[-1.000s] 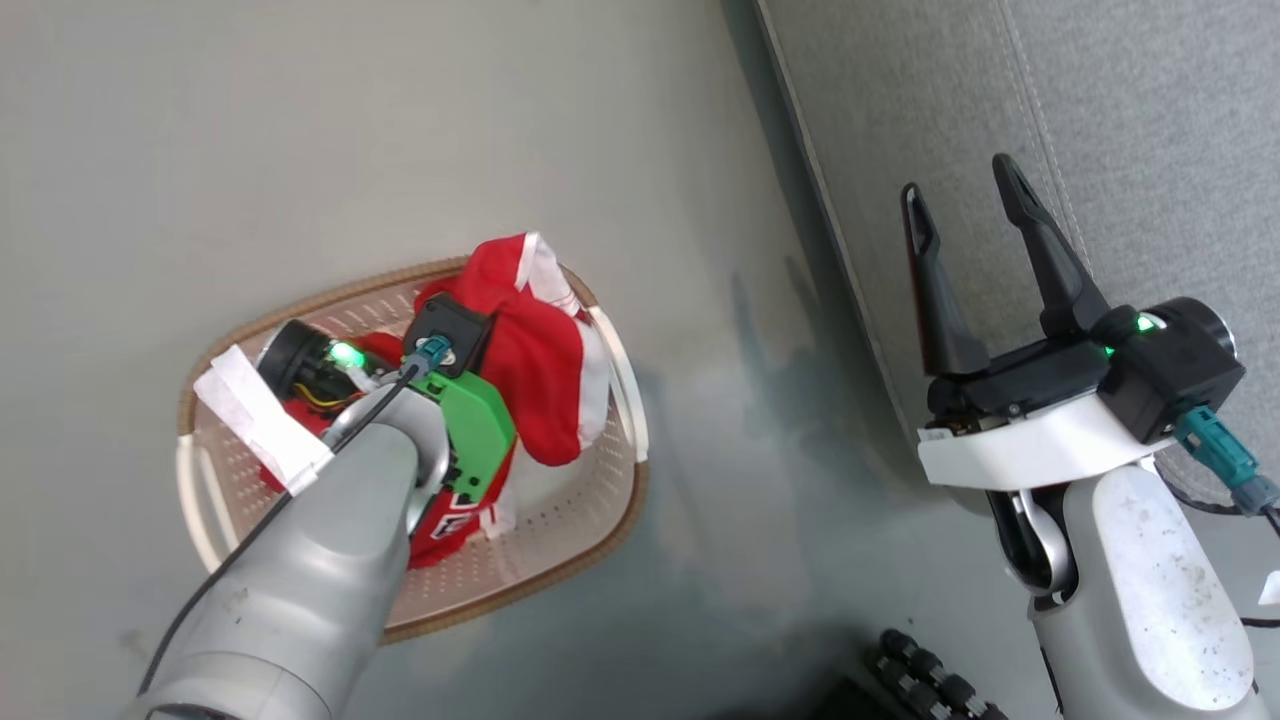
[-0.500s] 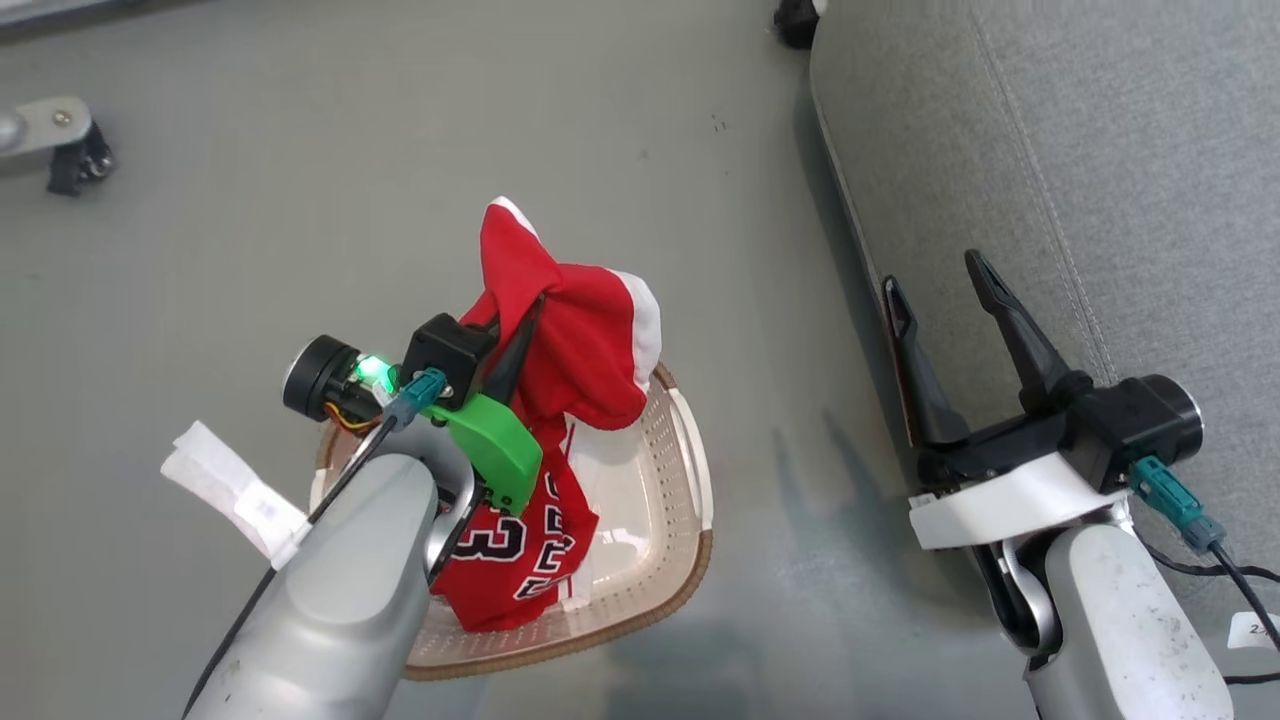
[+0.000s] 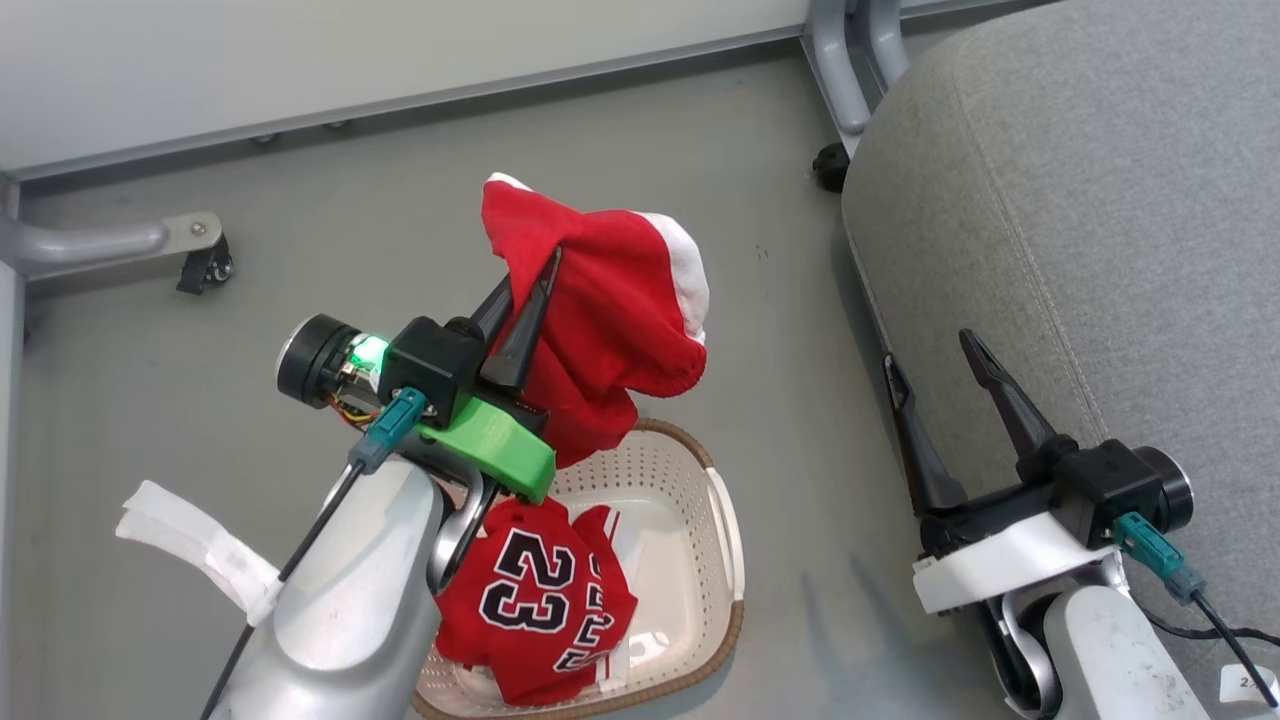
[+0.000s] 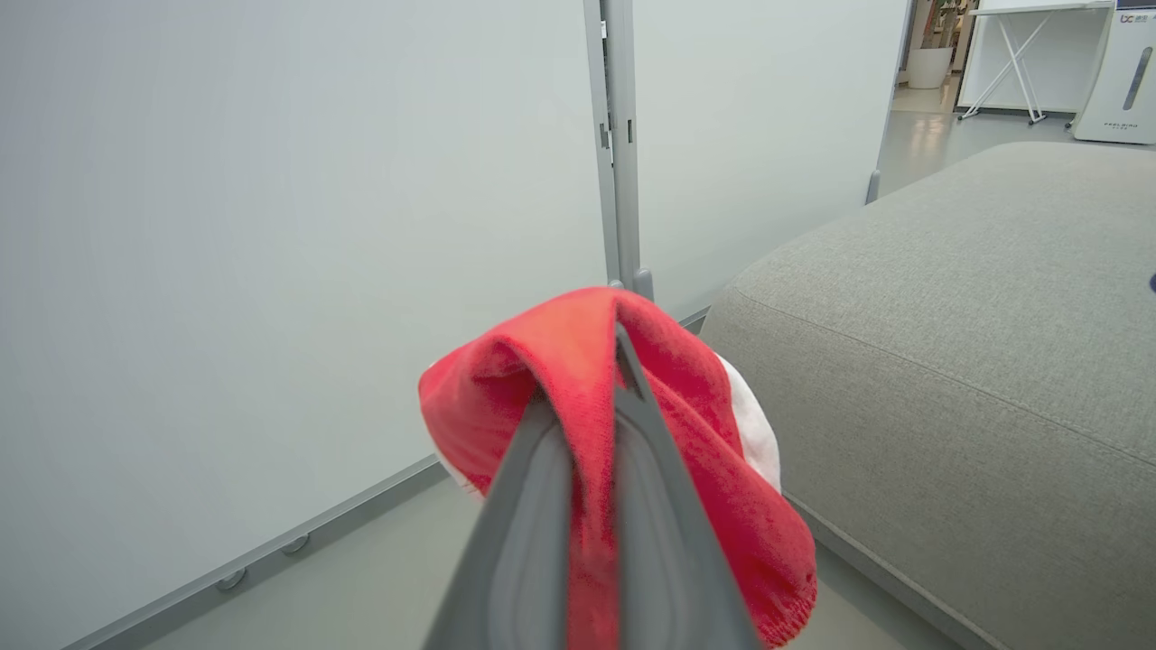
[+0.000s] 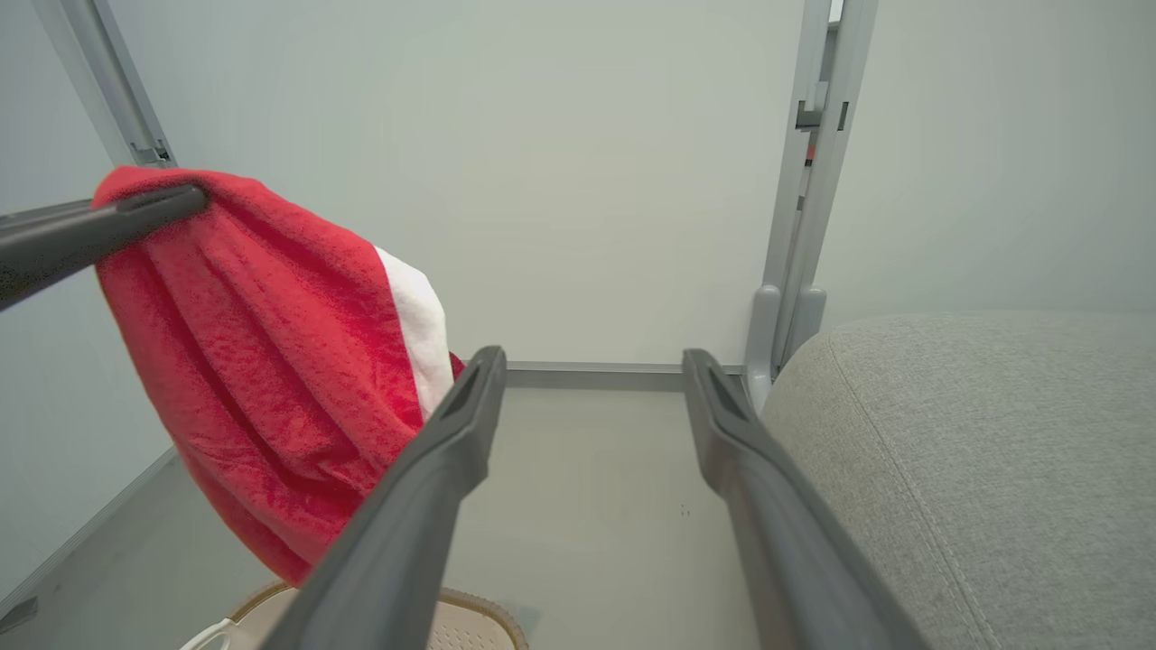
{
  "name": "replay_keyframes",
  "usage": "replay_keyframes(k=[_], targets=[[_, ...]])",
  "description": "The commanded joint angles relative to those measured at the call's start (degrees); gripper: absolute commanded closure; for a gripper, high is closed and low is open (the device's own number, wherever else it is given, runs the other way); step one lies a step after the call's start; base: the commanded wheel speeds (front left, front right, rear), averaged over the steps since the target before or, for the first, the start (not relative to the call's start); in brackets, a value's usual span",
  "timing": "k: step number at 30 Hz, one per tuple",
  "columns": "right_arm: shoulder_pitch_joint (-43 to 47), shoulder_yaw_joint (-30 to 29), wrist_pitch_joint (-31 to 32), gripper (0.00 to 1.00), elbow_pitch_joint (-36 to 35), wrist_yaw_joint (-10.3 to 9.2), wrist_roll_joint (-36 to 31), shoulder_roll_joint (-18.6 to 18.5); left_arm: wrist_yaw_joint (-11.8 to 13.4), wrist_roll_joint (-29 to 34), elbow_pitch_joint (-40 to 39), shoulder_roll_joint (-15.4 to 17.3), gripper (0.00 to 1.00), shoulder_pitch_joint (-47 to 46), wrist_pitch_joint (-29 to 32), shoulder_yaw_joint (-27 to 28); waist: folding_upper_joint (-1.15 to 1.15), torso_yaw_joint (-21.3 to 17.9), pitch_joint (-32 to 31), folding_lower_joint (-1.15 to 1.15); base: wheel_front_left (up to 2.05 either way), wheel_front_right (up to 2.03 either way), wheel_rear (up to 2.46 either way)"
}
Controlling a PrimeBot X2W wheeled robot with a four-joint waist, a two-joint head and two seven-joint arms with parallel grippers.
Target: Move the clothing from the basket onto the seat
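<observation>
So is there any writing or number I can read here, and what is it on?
"23": black digits edged white, on the red jersey in the basket.
More lettering beside it on the jersey: folded, unreadable.
White label, head view's lower right corner: begins with 2, the rest unreadable.
Logo on the far white cabinet, left wrist view: blurred.
Plain red garment in the left pincer: no print visible.

The red jersey (image 3: 540, 600) in the basket (image 3: 728, 540) bears a large black 23 outlined in white; more black lettering beside it is folded and unreadable. A white tag (image 3: 1247, 684) at the head view's lower right corner begins with 2, the rest cut off.
</observation>
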Motion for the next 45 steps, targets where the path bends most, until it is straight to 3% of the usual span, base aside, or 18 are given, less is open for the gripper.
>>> replay_keyframes(k=[1, 13, 25, 34, 45], targets=[[1.10, -0.04, -0.28, 0.00, 0.13, -0.06, -0.33, -0.22, -0.14, 0.18, -1.51, 0.02, 1.00, 1.13, -0.21, 0.36, 0.56, 1.16, -2.72, 0.00, 0.00, 0.00, 0.00], [3.97, 0.39, -0.28, 0.00, -0.27, -0.05, 0.33, -0.22, -0.15, 1.32, -11.93, 0.67, 1.00, 3.28, -0.15, -0.40, 0.56, 2.04, -6.07, 0.00, 0.00, 0.00, 0.00], [2.27, 5.18, -0.28, 0.00, -3.48, -0.06, -0.48, -0.30, -0.15, 1.60, -14.85, 1.04, 1.00, 4.21, -0.14, -1.01, 0.56, 1.99, -6.12, 0.00, 0.00, 0.00, 0.00], [-4.02, 12.28, -0.28, 0.00, -1.81, -0.06, 2.02, -4.88, -0.15, 1.78, -15.81, 0.32, 1.00, 3.98, -0.14, -2.36, 0.56, 2.65, -5.42, 0.00, 0.00, 0.00, 0.00], [-12.17, 20.96, -0.27, 0.00, 5.20, -0.06, 11.82, -11.35, -0.15, 1.69, -17.43, -0.53, 1.00, 3.37, -0.14, -6.58, 0.56, 4.64, -4.97, 0.00, 0.00, 0.00, 0.00]])
